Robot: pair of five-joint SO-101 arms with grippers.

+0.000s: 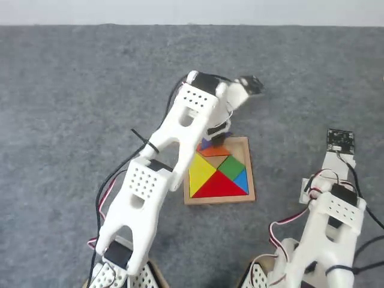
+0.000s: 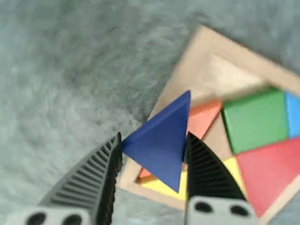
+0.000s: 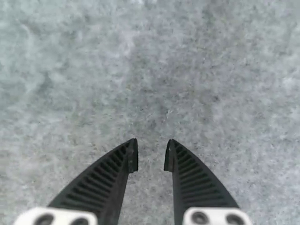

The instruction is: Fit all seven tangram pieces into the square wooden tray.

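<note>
The left pincer point(image 2: 152, 139) is clamped on the blue triangle point(image 2: 161, 140), 1 finger on each of 2 edges. It holds the triangle over the far left corner of the wooden tray point(image 1: 219, 200), where coloured pieces point(image 1: 219, 185) already lie. Well to the right, the right pincer point(image 3: 150, 157) hangs slightly parted over the grey counter point(image 3: 187, 70), gripping nothing.

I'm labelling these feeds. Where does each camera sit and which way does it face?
High view: fixed above, looking down on mat, tray, left arm, right arm.
Left wrist view: on left arm, past the left hand to its gripped blue triangle and tray.
Right wrist view: on right arm, past the right hand down at mat.
High and left wrist share the tray.
</note>
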